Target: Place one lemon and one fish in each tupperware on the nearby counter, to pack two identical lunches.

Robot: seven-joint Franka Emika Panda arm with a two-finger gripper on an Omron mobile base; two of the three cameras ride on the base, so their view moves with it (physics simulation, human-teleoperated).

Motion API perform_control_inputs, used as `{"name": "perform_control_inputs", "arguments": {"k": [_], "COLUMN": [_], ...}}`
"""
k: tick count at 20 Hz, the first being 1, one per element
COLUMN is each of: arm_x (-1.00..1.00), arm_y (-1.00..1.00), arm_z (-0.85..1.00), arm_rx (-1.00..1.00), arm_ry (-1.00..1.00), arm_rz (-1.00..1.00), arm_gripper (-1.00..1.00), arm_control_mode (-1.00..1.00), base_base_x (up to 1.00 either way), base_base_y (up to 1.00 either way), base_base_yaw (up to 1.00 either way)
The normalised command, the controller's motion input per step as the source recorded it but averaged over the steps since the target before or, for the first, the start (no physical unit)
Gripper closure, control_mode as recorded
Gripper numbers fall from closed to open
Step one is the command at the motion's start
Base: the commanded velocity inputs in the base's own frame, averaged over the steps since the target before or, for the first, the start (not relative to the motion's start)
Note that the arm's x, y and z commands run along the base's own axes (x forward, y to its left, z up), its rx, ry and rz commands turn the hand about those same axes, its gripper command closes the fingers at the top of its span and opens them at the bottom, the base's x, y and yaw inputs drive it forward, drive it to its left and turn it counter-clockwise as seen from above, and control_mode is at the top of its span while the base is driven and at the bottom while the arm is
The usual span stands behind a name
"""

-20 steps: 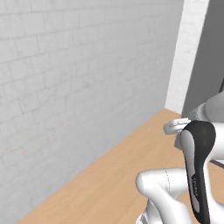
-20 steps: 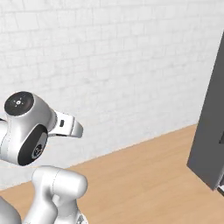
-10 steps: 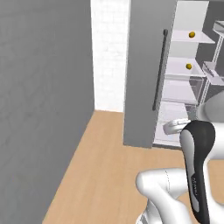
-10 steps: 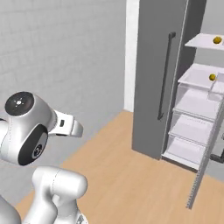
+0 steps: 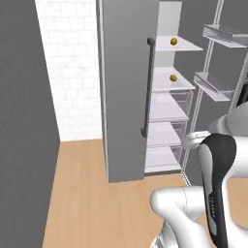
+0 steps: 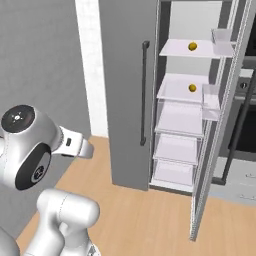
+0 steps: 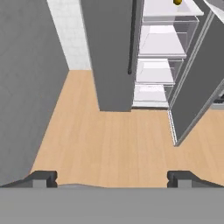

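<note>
Two small yellow lemons lie in the open fridge, one lemon (image 5: 174,42) on the top shelf and another lemon (image 5: 173,77) one shelf lower. The right base view has the same upper lemon (image 6: 192,46) and lower lemon (image 6: 192,88). One lemon (image 7: 177,2) sits at the top edge of the hand view. My gripper (image 7: 111,177) is open with nothing between its fingertips, hanging high over the wooden floor, well short of the fridge. The fish, the tupperware and the counter are out of view.
The fridge's left door (image 5: 126,97) is closed, with a dark vertical handle (image 6: 144,90). Its right door (image 6: 220,150) swings out towards me, carrying door bins. A dark grey wall (image 5: 24,121) stands on the left. Light wooden floor (image 7: 109,140) lies in front.
The whole picture has swung round with the base: the white brick wall has slid left and the open fridge now stands ahead. The gripper stays open.
</note>
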Motion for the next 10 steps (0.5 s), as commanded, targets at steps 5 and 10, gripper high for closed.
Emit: {"name": "perform_control_inputs", "arguments": {"k": [5, 10], "arm_x": [0.0, 0.0], "arm_y": [0.0, 0.0], "arm_z": [0.0, 0.0], "arm_rx": [0.0, 0.0], "arm_ry": [0.0, 0.0], "arm_rz": [0.0, 0.0], "arm_gripper": [-1.0, -1.0], "arm_control_mode": [1.0, 1.0], "base_base_x": [0.97, 0.69], "base_base_y": [0.0, -0.32], "base_base_yaw": [-0.03, -0.07]}}
